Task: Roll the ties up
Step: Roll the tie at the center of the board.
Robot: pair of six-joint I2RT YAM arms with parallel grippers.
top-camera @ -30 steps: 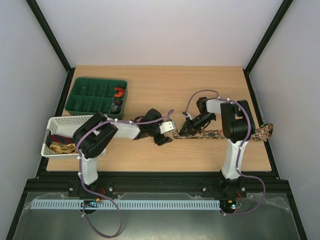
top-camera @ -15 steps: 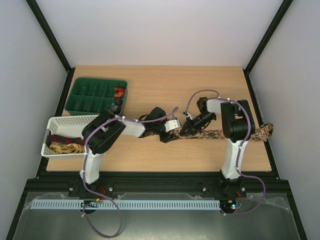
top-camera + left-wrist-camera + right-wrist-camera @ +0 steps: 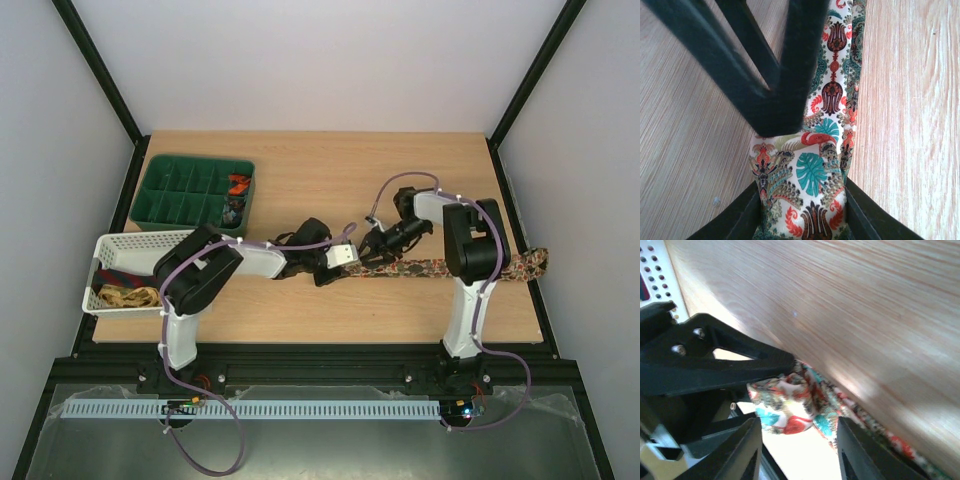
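Observation:
The dark floral tie (image 3: 430, 268) lies as a long strip across the right of the table, its far end hanging over the right edge. My left gripper (image 3: 350, 266) is at its left end. In the left wrist view the left gripper (image 3: 802, 212) has both fingers pressed against the tie (image 3: 812, 175), whose end is folded over. My right gripper (image 3: 370, 255) meets it from the right. In the right wrist view the right gripper (image 3: 797, 440) has its fingers apart, with the lifted, folded tie end (image 3: 790, 407) between them.
A white basket (image 3: 120, 245) at the left holds a gold-patterned tie (image 3: 125, 295) and a maroon one (image 3: 112, 272). Behind it a green compartment tray (image 3: 165, 190) holds an orange-red coil (image 3: 238, 184) and a dark coil (image 3: 232, 208).
My left gripper has moved right to the tie's left end and closed in on it. My right gripper has shifted slightly up and left over the same end.

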